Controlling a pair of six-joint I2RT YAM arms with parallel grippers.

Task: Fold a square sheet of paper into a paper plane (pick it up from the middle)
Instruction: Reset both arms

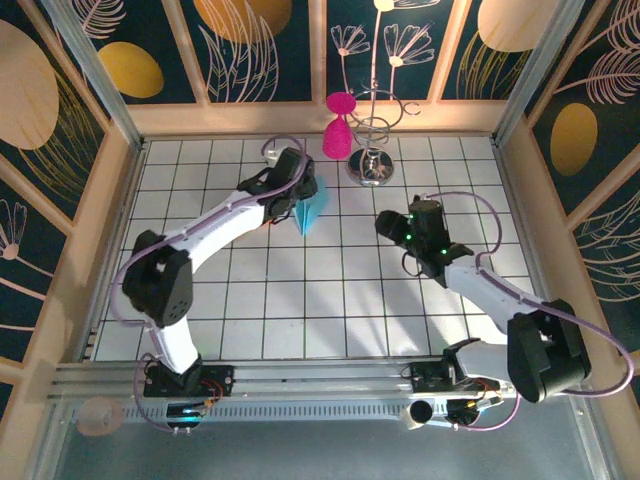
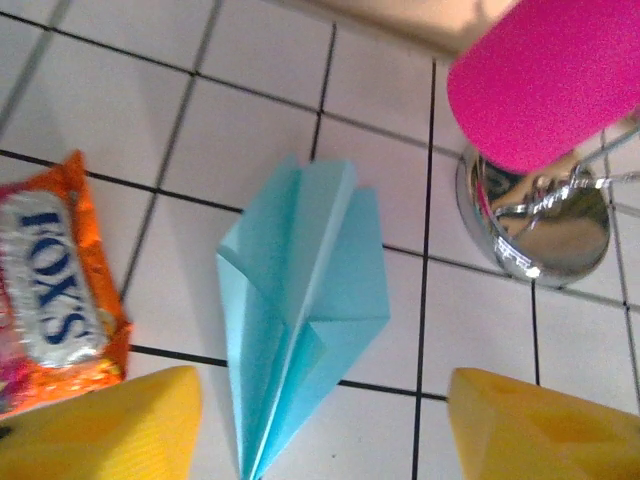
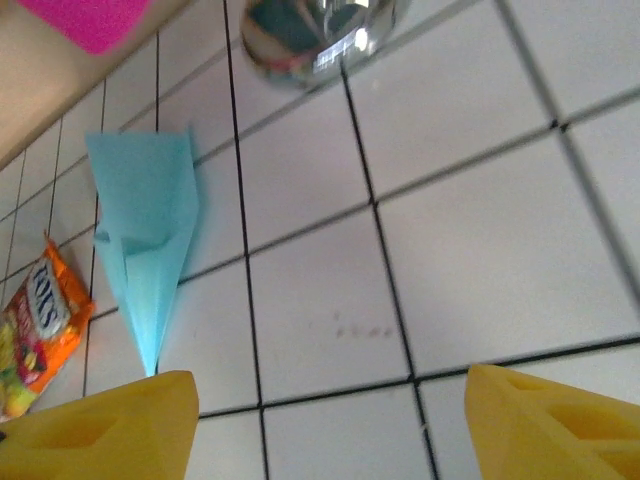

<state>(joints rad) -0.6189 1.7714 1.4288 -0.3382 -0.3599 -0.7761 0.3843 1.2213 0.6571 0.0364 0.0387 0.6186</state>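
On the far side of the tiled table (image 1: pixel 300 300), the left claw (image 2: pixel 325 420) hangs spread wide, grasping nothing. The right claw (image 3: pixel 330 400) is likewise released. Between the chrome stand base (image 2: pixel 545 225) and the snack packet (image 2: pixel 55 290), the paper plane (image 2: pixel 300 300) lies flat. The folding looks finished. Nothing sits inside any container.

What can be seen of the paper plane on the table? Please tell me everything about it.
The paper plane is a narrow pointed dart of thin light-blue paper, unmarked, with a centre crease and a folded flap on each wing. It lies on the white tiled table, nose toward the arms' bases, wide tail toward the back wall. The left gripper stands open high above the plane, seemingly without touching. The orange snack packet and the chrome stand base lie beside it, apart.
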